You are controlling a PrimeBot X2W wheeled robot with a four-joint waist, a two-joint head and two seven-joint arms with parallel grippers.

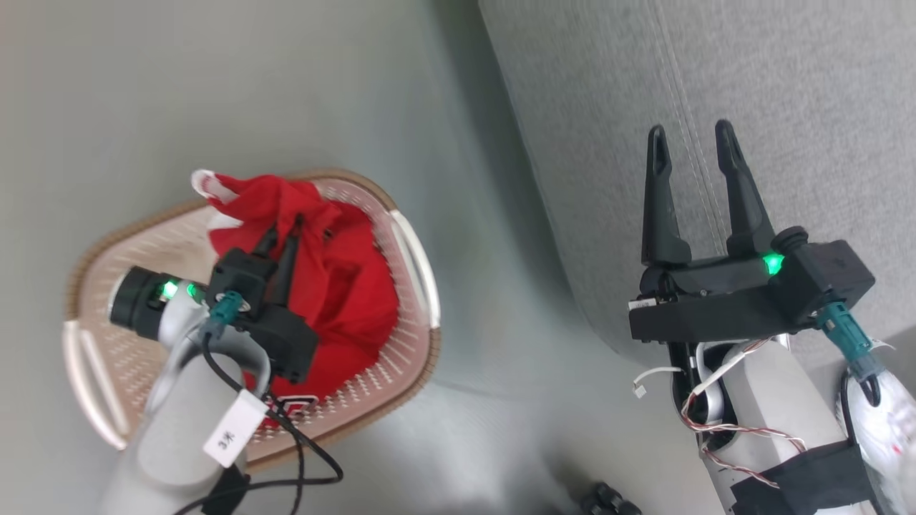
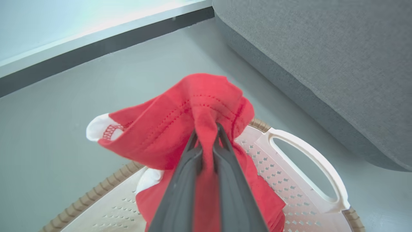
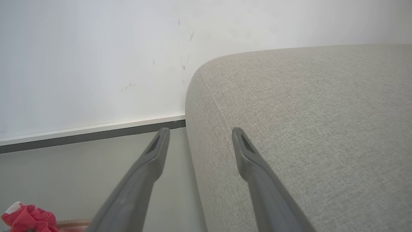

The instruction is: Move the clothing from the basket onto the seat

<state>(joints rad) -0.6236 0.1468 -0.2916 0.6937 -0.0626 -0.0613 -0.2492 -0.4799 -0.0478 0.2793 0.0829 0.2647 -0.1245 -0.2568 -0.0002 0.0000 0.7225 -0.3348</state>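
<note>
The cream basket with a brown braided rim sits on the floor at the left. Bright red clothing with white trim is bunched up inside it. My left gripper is over the basket, shut on a raised fold of the red clothing; a white cuff sticks out at the left. The basket's handle lies to the right of the fingers. My right gripper hovers open over the grey seat, with nothing between its fingers. The seat's rounded edge runs between them.
Grey floor lies between basket and seat. A pale wall with a white and dark skirting stands behind. A small dark object lies on the floor at the bottom edge. A cable and tag hang from my left forearm.
</note>
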